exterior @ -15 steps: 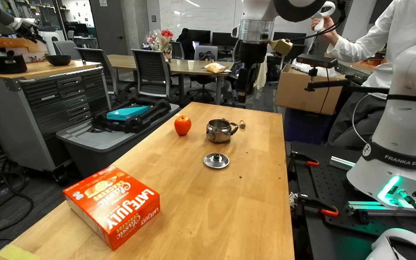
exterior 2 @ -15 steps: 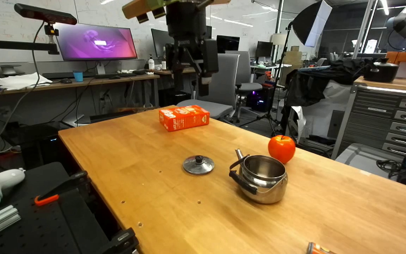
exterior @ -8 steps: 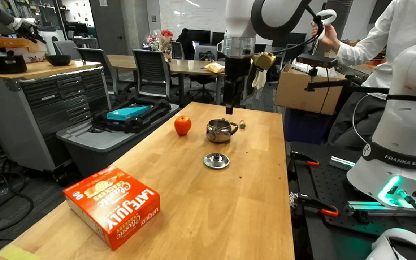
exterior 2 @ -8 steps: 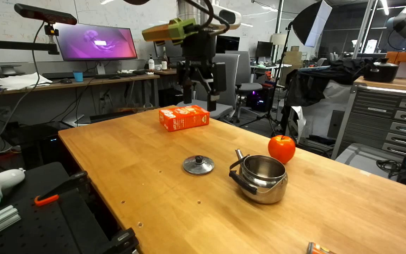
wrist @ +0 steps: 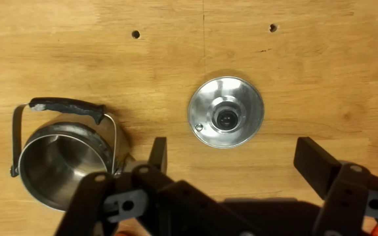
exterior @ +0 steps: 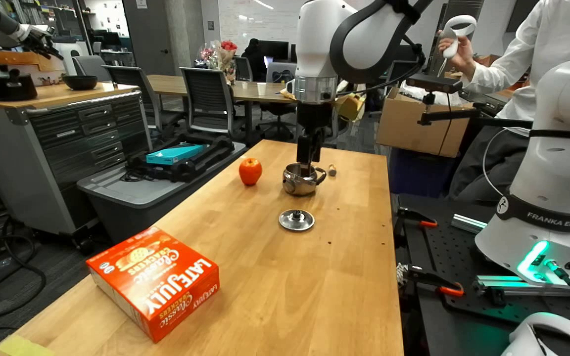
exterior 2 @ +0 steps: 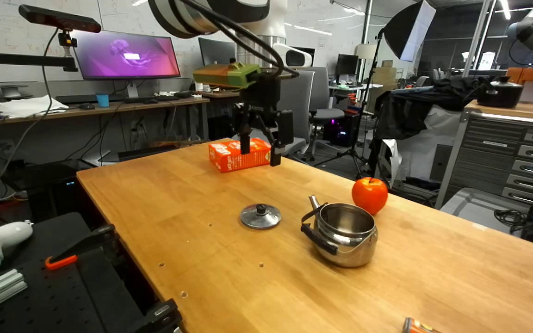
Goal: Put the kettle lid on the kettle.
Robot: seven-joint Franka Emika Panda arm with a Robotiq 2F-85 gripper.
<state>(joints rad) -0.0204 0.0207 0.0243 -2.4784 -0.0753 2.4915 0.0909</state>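
Jaws lower than before, spread wide over grained wooden table [wrist: 77, 62] with glossy round metal kettle lid [wrist: 226, 112]

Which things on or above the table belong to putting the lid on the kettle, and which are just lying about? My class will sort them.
Belong to the job:
kettle, uncovered
lid, apart from it
gripper, open, holding nothing

Just lying about:
apple, near the kettle
cracker box
yellow strip
small thing, unclear what

Silver kettle [exterior 2: 347, 239], silver lid [wrist: 226, 112], black hand [exterior 2: 260, 156]
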